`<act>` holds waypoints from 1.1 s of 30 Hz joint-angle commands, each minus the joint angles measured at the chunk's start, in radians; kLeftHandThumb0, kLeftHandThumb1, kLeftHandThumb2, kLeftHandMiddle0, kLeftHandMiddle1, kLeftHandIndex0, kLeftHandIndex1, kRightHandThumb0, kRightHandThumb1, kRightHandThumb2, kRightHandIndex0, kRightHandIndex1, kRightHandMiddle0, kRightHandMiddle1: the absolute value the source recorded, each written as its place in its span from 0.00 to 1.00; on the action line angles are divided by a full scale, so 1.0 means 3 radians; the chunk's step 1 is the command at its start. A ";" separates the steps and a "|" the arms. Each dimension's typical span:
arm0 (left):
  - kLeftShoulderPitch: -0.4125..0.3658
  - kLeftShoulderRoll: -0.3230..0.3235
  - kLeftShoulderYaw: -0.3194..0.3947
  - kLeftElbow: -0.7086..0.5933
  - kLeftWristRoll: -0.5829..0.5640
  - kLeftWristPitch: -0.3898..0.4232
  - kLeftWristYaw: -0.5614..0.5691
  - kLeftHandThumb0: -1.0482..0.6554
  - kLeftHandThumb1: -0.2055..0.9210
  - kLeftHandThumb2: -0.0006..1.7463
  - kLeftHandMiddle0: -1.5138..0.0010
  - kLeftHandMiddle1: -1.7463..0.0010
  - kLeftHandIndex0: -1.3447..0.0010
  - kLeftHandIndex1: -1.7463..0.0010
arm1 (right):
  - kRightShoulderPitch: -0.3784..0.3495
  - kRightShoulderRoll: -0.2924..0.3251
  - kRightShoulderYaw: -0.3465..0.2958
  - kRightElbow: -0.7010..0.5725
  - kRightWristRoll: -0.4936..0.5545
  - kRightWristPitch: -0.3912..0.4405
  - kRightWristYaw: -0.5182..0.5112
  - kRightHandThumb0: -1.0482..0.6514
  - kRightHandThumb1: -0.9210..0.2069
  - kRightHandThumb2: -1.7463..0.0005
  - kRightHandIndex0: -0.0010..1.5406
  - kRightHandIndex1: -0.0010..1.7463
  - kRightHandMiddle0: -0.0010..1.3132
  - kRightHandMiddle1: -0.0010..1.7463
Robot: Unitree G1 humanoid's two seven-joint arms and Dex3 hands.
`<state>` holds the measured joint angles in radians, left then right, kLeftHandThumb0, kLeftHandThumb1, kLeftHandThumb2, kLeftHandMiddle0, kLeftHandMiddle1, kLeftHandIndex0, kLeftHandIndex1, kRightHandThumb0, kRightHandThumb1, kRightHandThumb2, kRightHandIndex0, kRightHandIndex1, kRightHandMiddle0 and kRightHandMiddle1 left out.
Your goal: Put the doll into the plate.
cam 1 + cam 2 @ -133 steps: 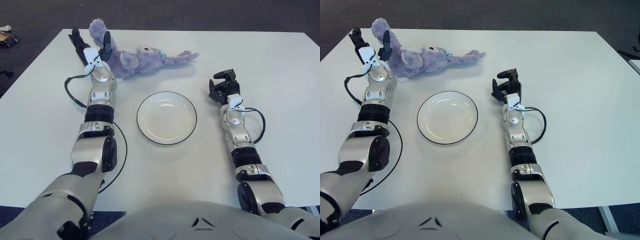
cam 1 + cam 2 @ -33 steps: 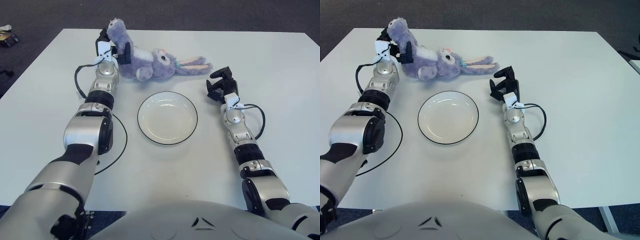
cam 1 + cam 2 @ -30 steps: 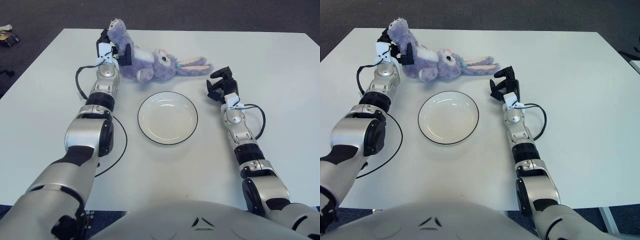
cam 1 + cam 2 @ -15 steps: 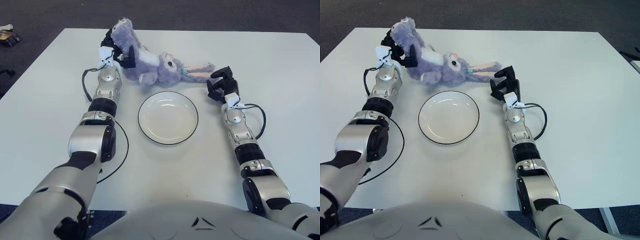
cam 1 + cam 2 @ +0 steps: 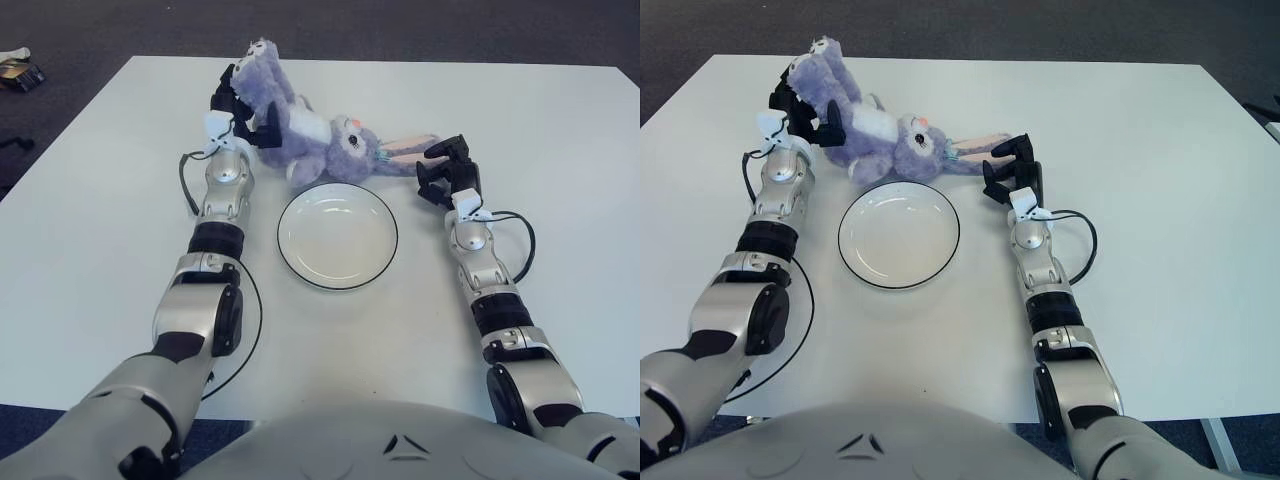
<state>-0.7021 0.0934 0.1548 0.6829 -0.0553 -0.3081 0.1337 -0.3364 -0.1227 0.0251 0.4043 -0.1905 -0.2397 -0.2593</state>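
Left hand (image 5: 238, 112): its fingers are wrapped tight around the doll's leg end, at the far left of the white table (image 5: 560, 130)
Doll (image 5: 310, 135): a purple bunny, lying on its side just past the far rim of the plate; its body and head stretch away from the left hand toward the right, and its long ears point at the right hand
Long way of the doll: it runs left to right across the table, so the held end is on the left and the ears are on the right
Plate (image 5: 300, 255): white with a dark rim and nothing in it; it sits nearer the robot than the left hand and a bit to its right, between the two arms
Right hand (image 5: 447, 172): it shows just beside the tips of the ears, fingers curled, holding nothing
Which hand is nearer: the left one, since it already has the doll
Next move, my guess: the left hand has to bring the doll back toward the robot and to its right, so it ends over the plate
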 commanded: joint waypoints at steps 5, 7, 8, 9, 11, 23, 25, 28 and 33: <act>0.0102 -0.0111 -0.0082 -0.0098 0.0157 -0.0037 0.0154 0.62 0.24 0.90 0.46 0.05 0.57 0.00 | 0.0009 0.0019 -0.0047 -0.0265 -0.0109 0.0071 -0.0109 0.61 0.23 0.50 0.29 0.93 0.12 1.00; 0.0106 -0.0137 -0.0095 -0.0099 0.0192 -0.0045 0.0195 0.62 0.24 0.90 0.46 0.05 0.57 0.00 | -0.0019 0.0016 -0.0058 -0.0319 -0.0126 0.0093 -0.0119 0.61 0.21 0.53 0.29 0.90 0.11 1.00; 0.0106 -0.0152 -0.0104 -0.0095 0.0207 -0.0053 0.0218 0.62 0.24 0.90 0.46 0.05 0.57 0.00 | -0.0031 0.0015 -0.0062 -0.0367 -0.0135 0.0117 -0.0121 0.61 0.18 0.56 0.29 0.88 0.12 1.00; 0.0106 -0.0164 -0.0111 -0.0091 0.0219 -0.0059 0.0236 0.62 0.24 0.91 0.46 0.05 0.57 0.00 | -0.0039 0.0014 -0.0066 -0.0402 -0.0141 0.0134 -0.0121 0.61 0.15 0.59 0.28 0.87 0.12 1.00; 0.0100 -0.0194 -0.0131 -0.0065 0.0258 -0.0094 0.0286 0.62 0.24 0.91 0.46 0.05 0.57 0.00 | -0.0047 0.0010 -0.0067 -0.0539 -0.0165 0.0228 -0.0109 0.61 0.11 0.63 0.27 0.85 0.11 1.00; 0.0056 -0.0335 -0.0284 0.0087 0.0605 -0.0207 0.0727 0.62 0.24 0.91 0.46 0.05 0.56 0.00 | -0.0070 -0.0099 -0.0001 -0.1160 -0.0473 0.0947 0.0071 0.61 0.00 0.75 0.25 0.83 0.08 0.98; 0.0046 -0.0353 -0.0308 0.0109 0.0654 -0.0206 0.0800 0.62 0.24 0.91 0.46 0.05 0.56 0.00 | -0.0085 -0.0145 0.0023 -0.1206 -0.0552 0.1024 0.0100 0.61 0.00 0.75 0.25 0.83 0.09 0.98; 0.0014 -0.0382 -0.0341 0.0179 0.0721 -0.0230 0.0917 0.62 0.23 0.91 0.45 0.06 0.56 0.00 | -0.0119 -0.0277 0.0104 -0.1247 -0.0748 0.1124 0.0181 0.51 0.00 0.74 0.23 0.76 0.13 0.98; -0.0027 -0.0428 -0.0364 0.0263 0.0761 -0.0254 0.1037 0.62 0.23 0.91 0.45 0.06 0.56 0.00 | -0.0203 -0.0447 0.0225 -0.1293 -0.0987 0.1207 0.0330 0.30 0.22 0.59 0.20 0.64 0.03 0.81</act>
<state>-0.6914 -0.0238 0.0601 0.7369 0.1578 -0.3832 0.4293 -0.3604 -0.2278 0.0751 0.0410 -0.4486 0.1083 -0.1849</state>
